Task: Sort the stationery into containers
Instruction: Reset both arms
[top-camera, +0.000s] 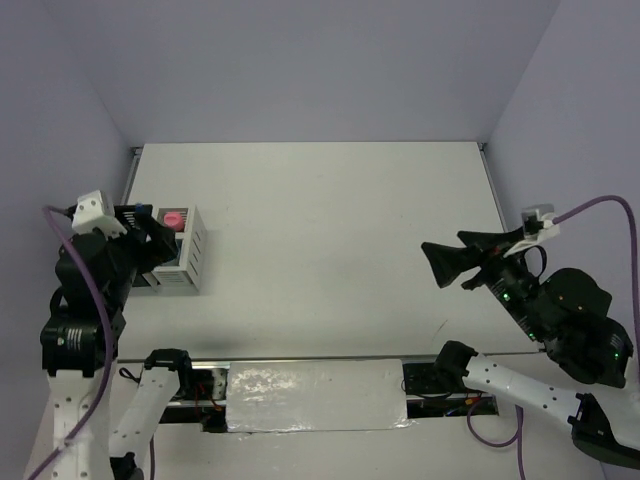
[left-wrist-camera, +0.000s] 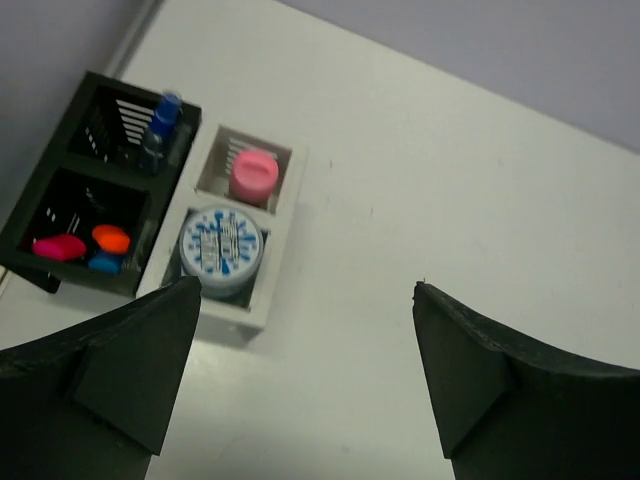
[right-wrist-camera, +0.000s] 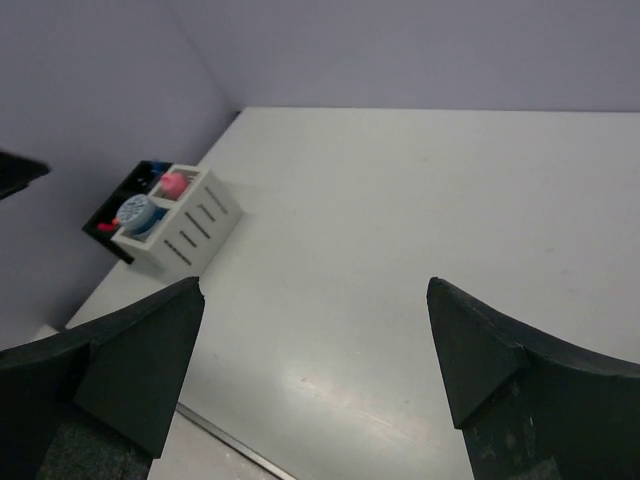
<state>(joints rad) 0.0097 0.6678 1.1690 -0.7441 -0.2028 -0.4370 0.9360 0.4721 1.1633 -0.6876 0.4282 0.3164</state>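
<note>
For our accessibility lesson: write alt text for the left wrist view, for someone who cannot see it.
A white box holds a round blue-white tin and a pink jar; the black holder beside it holds a blue-capped bottle and three coloured caps. The open left tool frames the bottom.

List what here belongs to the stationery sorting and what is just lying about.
Job: white slotted box, black compartmented holder, pink jar, blue-white tin, blue-capped bottle, highlighters.
Lying about: purple cable, shiny sheet.
</note>
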